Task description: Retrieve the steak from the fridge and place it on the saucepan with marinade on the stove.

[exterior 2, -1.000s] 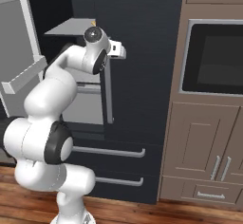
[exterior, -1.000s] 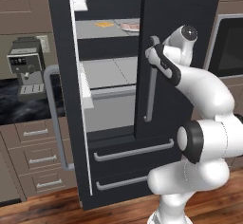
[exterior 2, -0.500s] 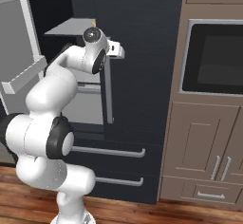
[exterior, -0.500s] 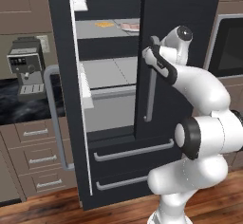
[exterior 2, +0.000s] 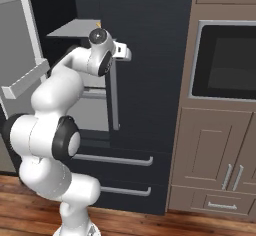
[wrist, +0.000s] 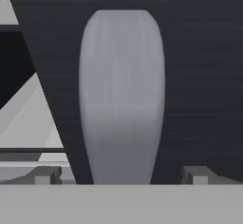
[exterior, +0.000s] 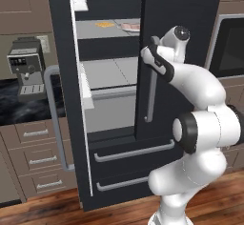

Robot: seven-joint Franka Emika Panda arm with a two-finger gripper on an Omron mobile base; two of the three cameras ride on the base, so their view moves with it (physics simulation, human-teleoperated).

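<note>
Now my two-finger gripper [wrist: 121, 175] has crept nearer the tall black fridge's [exterior: 186, 38] curved grey right-door handle [wrist: 121, 95], jaws wide, straddling it; pinkish-red steak [exterior: 131, 26] waits on the shelf above-left.

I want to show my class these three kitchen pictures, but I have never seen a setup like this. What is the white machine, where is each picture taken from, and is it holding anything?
The white machine is a robot arm on a driving base, in a computer-drawn kitchen. Two pictures come from cameras on the base, behind the arm to its left and right. The third looks out from the hand itself.

It faces a tall black fridge. The fridge's left door is swung open, showing grey shelves. On the top shelf lie a pinkish steak and a flat orange item.

The end effector is open and holds nothing. Its two fingertips stand either side of the closed right door's grey handle, which sits right before the hand camera.
</note>
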